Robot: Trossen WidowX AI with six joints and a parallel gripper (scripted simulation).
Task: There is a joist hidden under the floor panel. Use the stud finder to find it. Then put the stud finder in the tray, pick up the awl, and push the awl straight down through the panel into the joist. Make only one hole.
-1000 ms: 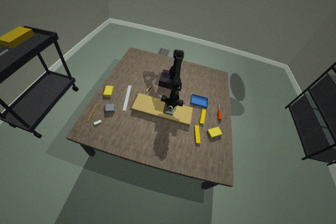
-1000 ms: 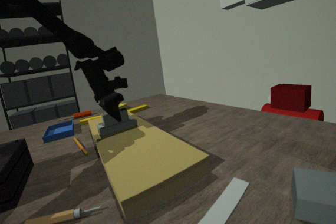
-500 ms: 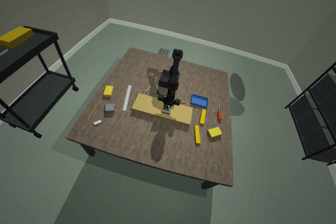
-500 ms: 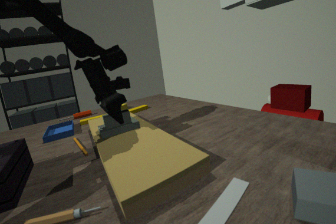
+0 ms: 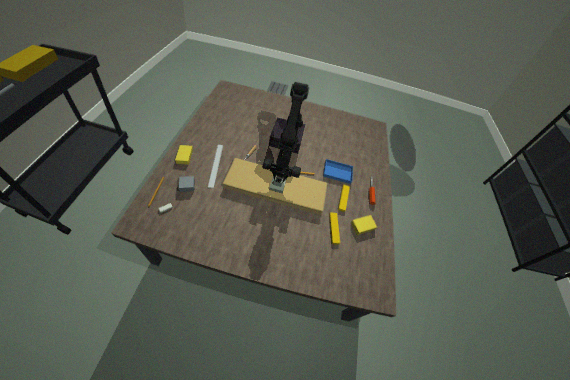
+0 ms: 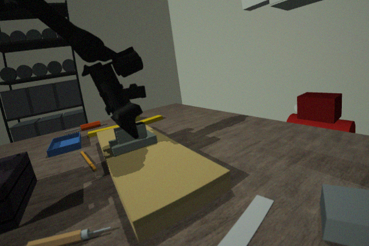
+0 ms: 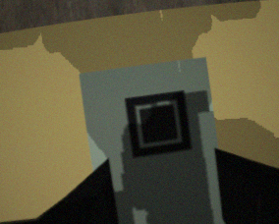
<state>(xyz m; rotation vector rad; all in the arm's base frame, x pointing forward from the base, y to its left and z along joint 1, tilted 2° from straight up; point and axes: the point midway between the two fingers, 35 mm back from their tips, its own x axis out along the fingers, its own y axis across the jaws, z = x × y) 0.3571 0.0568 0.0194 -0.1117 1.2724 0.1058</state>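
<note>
From where I stand, I see the black arm (image 5: 291, 124) (image 6: 78, 38) reaching down over the floor panel (image 5: 245, 179) (image 6: 168, 174) (image 7: 34, 123), which is a long tan board lying on the brown tabletop (image 5: 200, 234) (image 6: 291, 158). The tool (image 5: 278, 180) (image 6: 131, 132) (image 7: 156, 158) is clamped on the stud finder (image 5: 277, 186) (image 6: 134, 142) (image 7: 147, 81), a grey-green block with a wider foot. This foot is at the top face of the panel, but I cannot tell if it is touching everywhere. On the stud finder there is a dark square with a thin pale outline inside; I see no lit mark in it.

The blue tray (image 5: 338, 171) (image 6: 65, 144) stands near one end of the panel, and inside it I see only its blue bottom. Just beside the panel lies an orange stick (image 5: 307, 173) (image 6: 88, 160), on the side of the arm's base. On this same side, near the other end, lies a tool with a wooden handle and thin metal tip (image 5: 250, 152) (image 6: 65, 237); it may be the awl, but I cannot say it surely. Another one, with a red-orange handle (image 5: 372, 195) (image 6: 90, 125) and thin shaft, lies beyond the tray.

Two yellow bars (image 5: 344, 198) (image 6: 103, 130) are between the tray and a yellow block (image 5: 364, 224). Past the other end of the panel lie a long white strip (image 5: 215, 166) (image 6: 249, 219) and a grey block (image 5: 186, 183) (image 6: 346, 213), apart from each other.
</note>
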